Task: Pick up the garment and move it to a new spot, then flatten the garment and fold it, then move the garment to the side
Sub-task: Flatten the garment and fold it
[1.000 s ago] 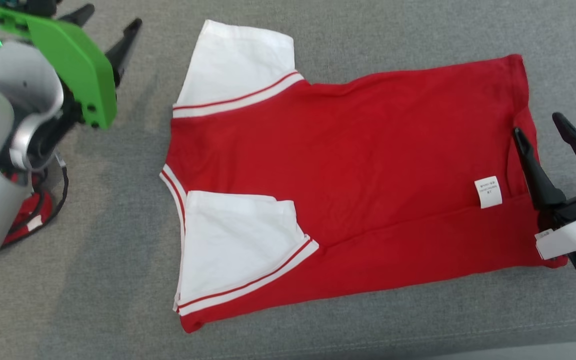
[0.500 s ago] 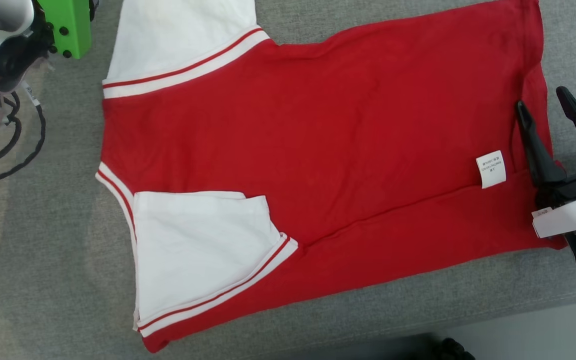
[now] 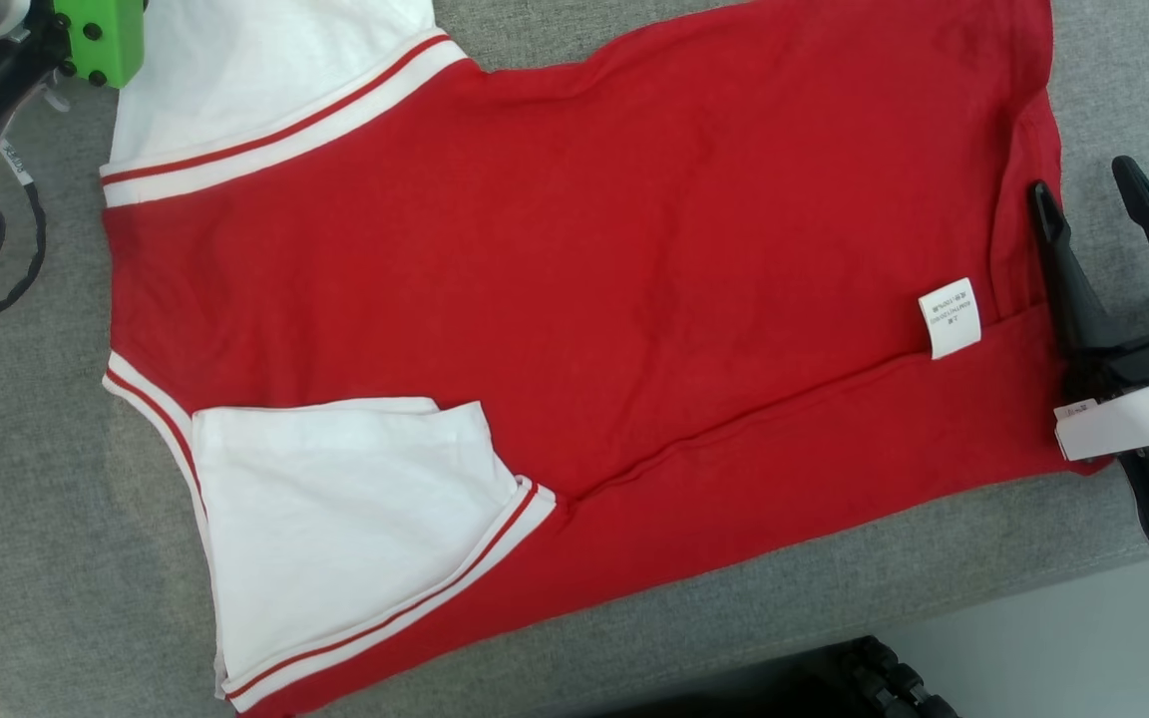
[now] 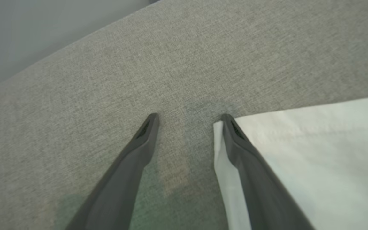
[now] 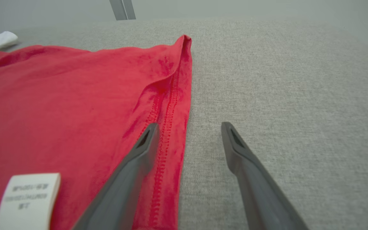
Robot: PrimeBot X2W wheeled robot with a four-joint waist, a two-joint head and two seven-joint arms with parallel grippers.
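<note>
Writing on the white tag point(image 3: 950, 317), right side of the red garment point(image 3: 574, 249), seems too tiny to read. The left gripper point(image 4: 188, 116) and right gripper point(image 3: 1081, 176) are both wide apart.

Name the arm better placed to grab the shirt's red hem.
Right. The right gripper, open, straddles the hem; the left gripper is at the white sleeve, the opposite end.

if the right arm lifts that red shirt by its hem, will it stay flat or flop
The red knit T-shirt with white sleeves probably flops: it lies thin, with soft creases. Lifted at the stitched hem by the right gripper, whose jaws stand open astride it, the rest likely drags on the grey fabric surface.
</note>
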